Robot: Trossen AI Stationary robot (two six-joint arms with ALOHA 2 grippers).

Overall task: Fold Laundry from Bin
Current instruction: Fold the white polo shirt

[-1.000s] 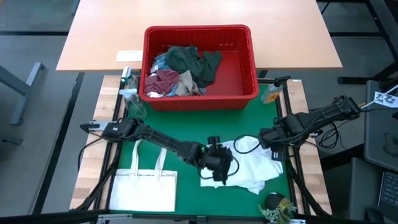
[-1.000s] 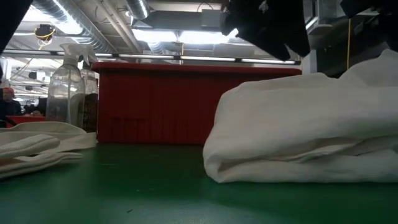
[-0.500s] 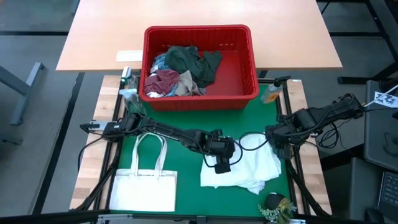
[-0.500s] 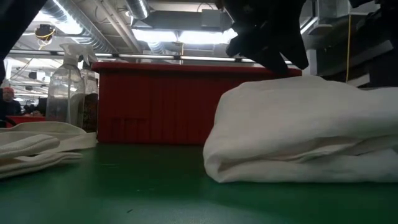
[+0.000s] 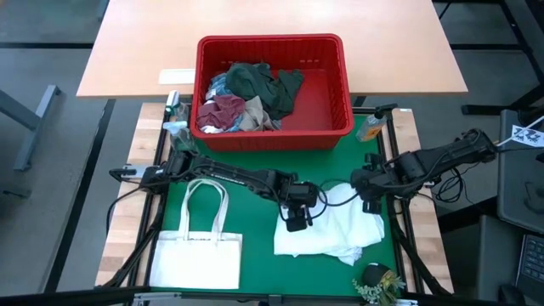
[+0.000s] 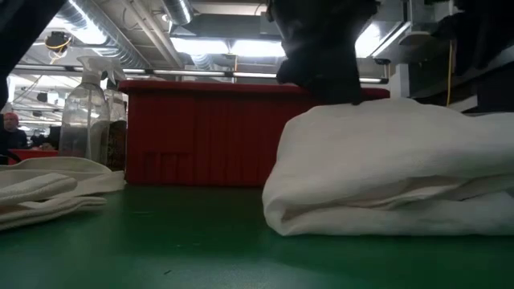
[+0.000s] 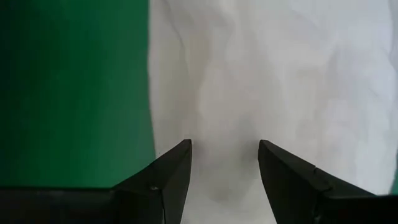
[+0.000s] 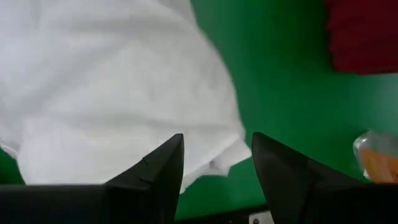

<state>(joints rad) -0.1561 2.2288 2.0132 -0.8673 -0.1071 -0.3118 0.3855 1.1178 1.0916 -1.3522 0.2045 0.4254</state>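
In the high view the left gripper (image 5: 295,223) hangs over the left part of a folded white garment (image 5: 344,234) on the green mat (image 5: 255,229), and the right gripper (image 5: 368,202) sits over the garment's upper right corner; neither holds any cloth. The red bin (image 5: 274,92) stands behind the mat with dark green, maroon, beige and blue-striped laundry (image 5: 246,98) heaped in its left half. A flat white tote bag (image 5: 197,255) lies at the mat's left front, and a spray bottle (image 5: 176,129) stands by the bin's left front corner.

In the low view the white garment (image 6: 393,168) lies as a thick folded bundle on the mat (image 6: 161,241), with a dark gripper (image 6: 317,48) just above its top; which arm this is cannot be told here. The bin (image 6: 213,132) rises behind, the clear spray bottle (image 6: 84,116) to its left.

In the left wrist view the two dark fingers (image 7: 171,177) stand apart with nothing between them, above the white garment (image 7: 273,74) near its edge on the mat (image 7: 68,87).

In the right wrist view the fingers (image 8: 161,168) are likewise spread and empty over the garment (image 8: 112,87), with the bin (image 8: 364,34) at one corner.
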